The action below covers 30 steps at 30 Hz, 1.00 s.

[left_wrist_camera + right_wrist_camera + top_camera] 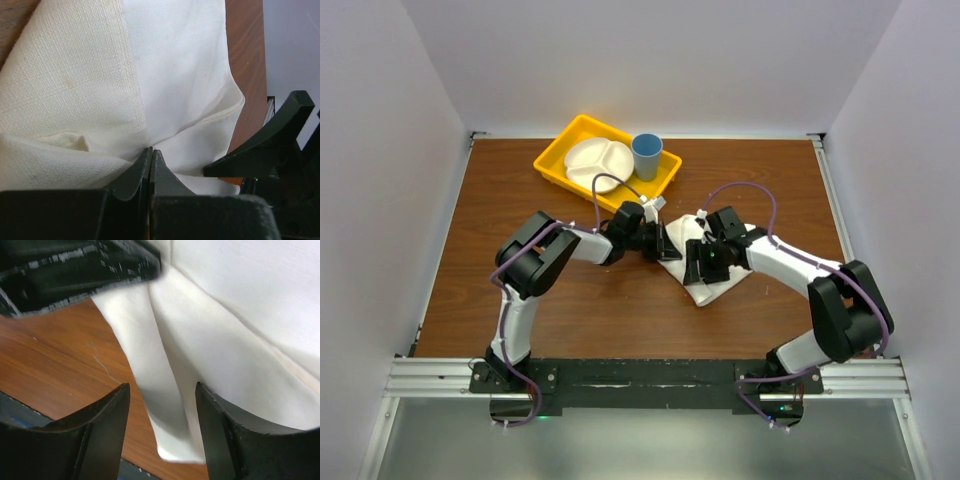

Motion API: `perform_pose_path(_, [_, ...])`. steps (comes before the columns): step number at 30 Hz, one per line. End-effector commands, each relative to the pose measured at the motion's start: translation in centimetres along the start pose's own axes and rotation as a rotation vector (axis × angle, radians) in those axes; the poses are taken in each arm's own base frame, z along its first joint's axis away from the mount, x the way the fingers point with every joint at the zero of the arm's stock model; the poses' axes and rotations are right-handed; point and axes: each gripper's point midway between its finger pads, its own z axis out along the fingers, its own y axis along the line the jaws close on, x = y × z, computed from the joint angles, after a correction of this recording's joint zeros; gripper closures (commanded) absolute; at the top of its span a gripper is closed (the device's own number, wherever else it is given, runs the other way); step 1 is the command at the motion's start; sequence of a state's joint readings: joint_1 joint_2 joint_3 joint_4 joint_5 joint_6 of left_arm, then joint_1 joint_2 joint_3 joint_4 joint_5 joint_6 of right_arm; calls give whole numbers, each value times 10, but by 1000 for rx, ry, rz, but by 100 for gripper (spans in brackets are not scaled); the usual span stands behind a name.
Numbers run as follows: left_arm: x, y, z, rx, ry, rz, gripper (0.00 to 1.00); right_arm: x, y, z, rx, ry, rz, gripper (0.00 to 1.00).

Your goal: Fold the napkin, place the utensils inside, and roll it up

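Observation:
The white napkin lies bunched and folded on the wooden table, just right of centre, between my two grippers. My left gripper is at its left edge; its jaws are pressed together at a fold of the napkin, and the creases run into the left gripper tips. My right gripper hangs over the cloth with its jaws apart. In the right wrist view the right gripper straddles a narrow rolled fold of the napkin without touching it. The utensils are out of view.
A yellow tray stands at the back centre-left, holding a white divided plate and a blue cup. White walls close in the table on three sides. A right finger shows close beside the left gripper.

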<state>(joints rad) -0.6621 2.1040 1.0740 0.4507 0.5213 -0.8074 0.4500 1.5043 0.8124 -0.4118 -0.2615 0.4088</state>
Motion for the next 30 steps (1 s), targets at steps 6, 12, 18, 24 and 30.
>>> perform_pose_path(6, [61, 68, -2, -219, 170, -34, 100, 2, -17, -39, 151, -3, -83, 40])
perform_pose_path(12, [59, 65, -1, -216, 177, -27, 100, 20, -33, -23, 211, 36, 3, 62])
perform_pose_path(18, [60, 65, -1, -222, 188, -23, 100, 40, -57, -10, 326, 111, 76, 81])
perform_pose_path(24, [64, 66, 1, -225, 226, -40, 100, 39, -56, -13, 351, 93, 51, 79])
perform_pose_path(30, [65, 61, -1, -221, 250, -69, 100, -29, 6, -62, 374, -203, -270, 50])
